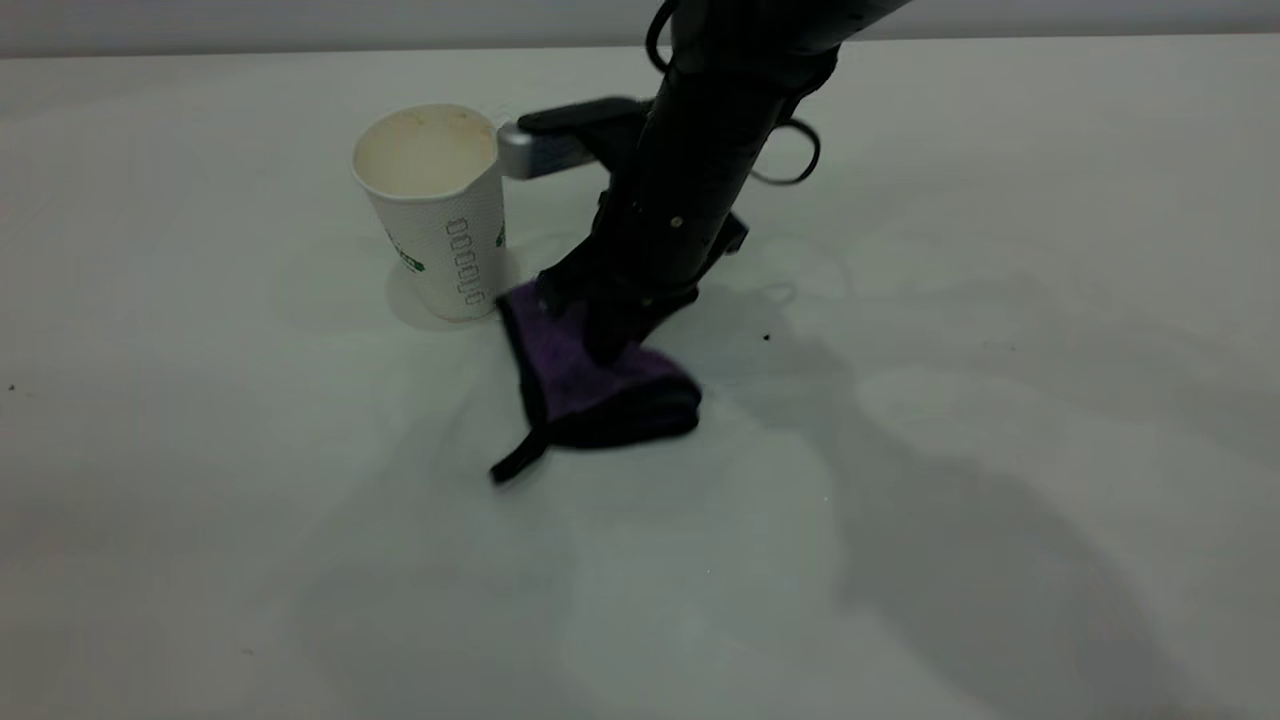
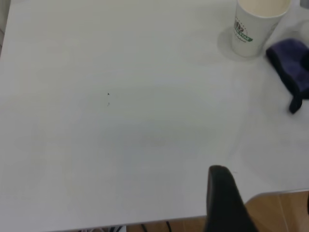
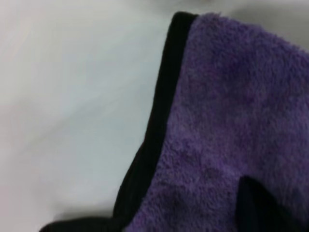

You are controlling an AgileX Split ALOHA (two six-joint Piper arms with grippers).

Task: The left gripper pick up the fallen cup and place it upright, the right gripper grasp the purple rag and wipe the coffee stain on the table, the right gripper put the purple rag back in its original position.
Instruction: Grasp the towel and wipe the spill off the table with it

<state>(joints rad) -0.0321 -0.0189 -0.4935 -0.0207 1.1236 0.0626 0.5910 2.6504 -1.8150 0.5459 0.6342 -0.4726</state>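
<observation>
Pale grey and smooth, the table [image 1: 1000, 300] carries the cup [image 1: 440, 210] standing upright, its first step apparently done. Just beside it lies the purple rag [image 1: 590, 385], folded, with our right gripper [image 1: 600, 325] pressing down onto it from above. We cannot tell whether those fingers are spread or clamped; the wrist view shows only terry and one dark fingertip [image 3: 256, 205]. No coffee stain is visible, perhaps under the cloth. We judge the rag soft, light and floppy, likely to bunch, so a pinch through the thick fold near its middle should hold best. Our left gripper [image 2: 224, 200] sits parked at the table edge, its fingers open.
</observation>
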